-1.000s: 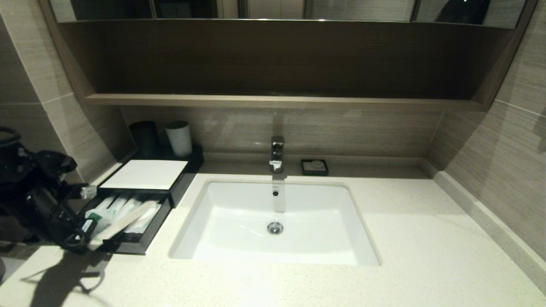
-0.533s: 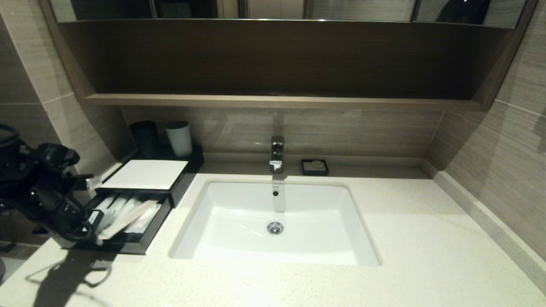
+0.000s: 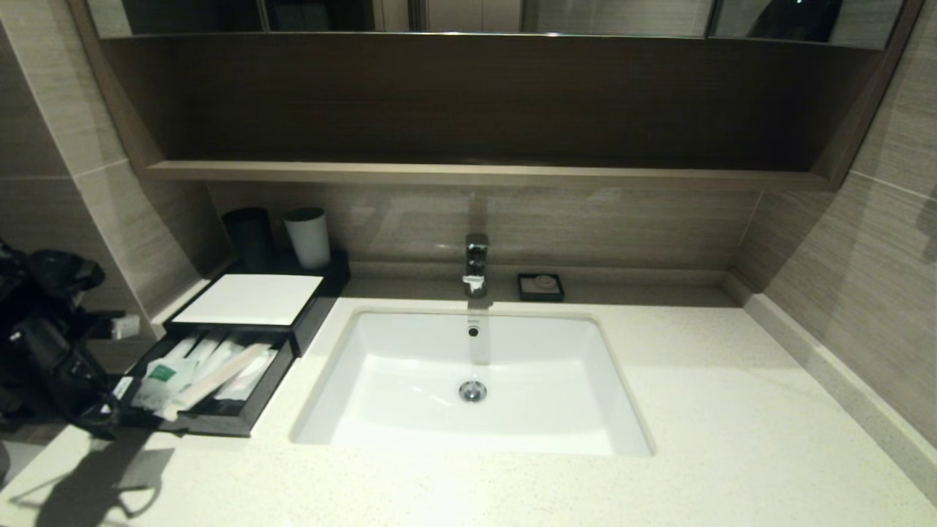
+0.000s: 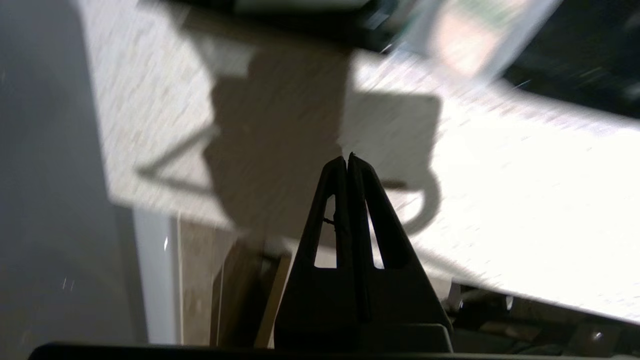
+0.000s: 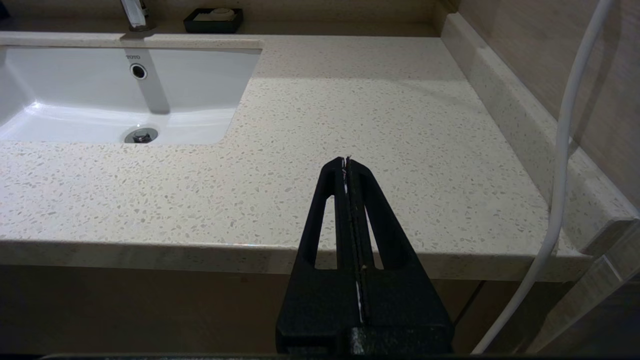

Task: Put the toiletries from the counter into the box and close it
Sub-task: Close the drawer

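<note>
The black box (image 3: 233,423) stands at the counter's left with its drawer pulled open. Several white toiletry packets (image 3: 208,369) lie inside it, one with a green mark. A white flat top (image 3: 249,298) covers the box's rear part. My left gripper (image 3: 99,424) is shut and empty, at the counter's left edge just beside the drawer's front left corner. In the left wrist view its tips (image 4: 347,159) hang over the counter near the edge, with a blurred packet (image 4: 470,40) beyond. My right gripper (image 5: 346,159) is shut and empty at the counter's front edge on the right, out of the head view.
A white sink (image 3: 472,380) with a tap (image 3: 476,263) fills the middle. A dark cup (image 3: 249,236) and a white cup (image 3: 307,238) stand behind the box. A small black soap dish (image 3: 540,287) sits by the tap. A white cable (image 5: 560,150) hangs beside the right gripper.
My left arm has drawn back to the left and away from the drawer. The packets it covered now lie in full view inside the drawer.
</note>
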Robot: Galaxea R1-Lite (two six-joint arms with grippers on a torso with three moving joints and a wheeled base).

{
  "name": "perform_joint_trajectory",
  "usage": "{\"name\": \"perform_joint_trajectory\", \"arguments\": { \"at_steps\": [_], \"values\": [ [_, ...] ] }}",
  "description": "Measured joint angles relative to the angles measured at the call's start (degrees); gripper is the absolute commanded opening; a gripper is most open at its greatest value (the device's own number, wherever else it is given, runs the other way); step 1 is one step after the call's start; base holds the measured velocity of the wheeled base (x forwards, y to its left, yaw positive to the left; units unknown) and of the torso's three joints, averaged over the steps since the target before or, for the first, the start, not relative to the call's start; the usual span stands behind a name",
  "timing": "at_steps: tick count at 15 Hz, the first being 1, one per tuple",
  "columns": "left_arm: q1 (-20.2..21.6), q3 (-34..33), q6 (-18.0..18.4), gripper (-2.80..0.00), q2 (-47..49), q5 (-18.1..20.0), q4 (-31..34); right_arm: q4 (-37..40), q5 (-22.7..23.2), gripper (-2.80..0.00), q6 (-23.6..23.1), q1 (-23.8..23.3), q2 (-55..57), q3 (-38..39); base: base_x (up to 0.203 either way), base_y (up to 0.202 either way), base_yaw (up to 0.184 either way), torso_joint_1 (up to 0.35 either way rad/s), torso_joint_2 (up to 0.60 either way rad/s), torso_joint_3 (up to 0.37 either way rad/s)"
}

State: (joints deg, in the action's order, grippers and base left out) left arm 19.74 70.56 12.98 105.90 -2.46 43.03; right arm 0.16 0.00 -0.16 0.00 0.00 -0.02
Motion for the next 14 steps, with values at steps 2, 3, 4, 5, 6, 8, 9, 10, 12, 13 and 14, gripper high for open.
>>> {"name": "perform_joint_trajectory", "arguments": {
  "at_steps": [2,3,4,5,6,8,9,10,12,13,14],
  "values": [
    [2.5,-0.1,0.2,-2.80,0.0,-0.8,1.1,0.0,0.0,-2.80,0.0,0.0,0.0,0.0,0.000,0.000,0.000,0.000,0.00,0.000],
    [3.3,-0.1,0.4,-2.80,0.1,-0.9,1.0,0.0,0.0,-2.80,0.0,0.0,0.0,0.0,0.000,0.000,0.000,0.000,0.00,0.000],
    [3.7,-0.2,0.4,-2.80,0.4,-0.9,0.8,0.0,0.0,-2.80,0.0,0.0,0.0,0.0,0.000,0.000,0.000,0.000,0.00,0.000],
    [3.9,-0.1,0.5,-2.80,0.9,-0.8,0.5,0.0,0.0,-2.80,0.0,0.0,0.0,0.0,0.000,0.000,0.000,0.000,0.00,0.000],
    [4.0,0.2,0.5,-2.80,1.5,-0.6,0.3,0.0,0.0,-2.80,0.0,0.0,0.0,0.0,0.000,0.000,0.000,0.000,0.00,0.000],
    [4.0,1.0,0.5,-2.80,3.2,-0.4,-1.1,0.0,0.0,-2.80,0.0,0.0,0.0,0.0,0.000,0.000,0.000,0.000,0.00,0.000],
    [4.0,1.7,0.5,-2.80,4.3,-0.1,-2.5,0.0,0.0,-2.80,0.0,0.0,0.0,0.0,0.000,0.000,0.000,0.000,0.00,0.000],
    [3.8,2.8,0.5,-2.80,5.3,0.5,-3.9,0.0,0.0,-2.80,0.0,0.0,0.0,0.0,0.000,0.000,0.000,0.000,0.00,0.000],
    [3.4,5.3,0.5,-2.80,7.4,3.3,-5.4,0.0,0.0,-2.80,0.0,0.0,0.0,0.0,0.000,0.000,0.000,0.000,0.00,0.000],
    [3.2,6.0,0.7,-2.80,8.2,4.6,-5.3,0.0,0.0,-2.80,0.0,0.0,0.0,0.0,0.000,0.000,0.000,0.000,0.00,0.000],
    [3.0,6.9,0.9,-2.80,8.8,5.4,-6.2,0.0,0.0,-2.80,0.0,0.0,0.0,0.0,0.000,0.000,0.000,0.000,0.00,0.000]
  ]
}}
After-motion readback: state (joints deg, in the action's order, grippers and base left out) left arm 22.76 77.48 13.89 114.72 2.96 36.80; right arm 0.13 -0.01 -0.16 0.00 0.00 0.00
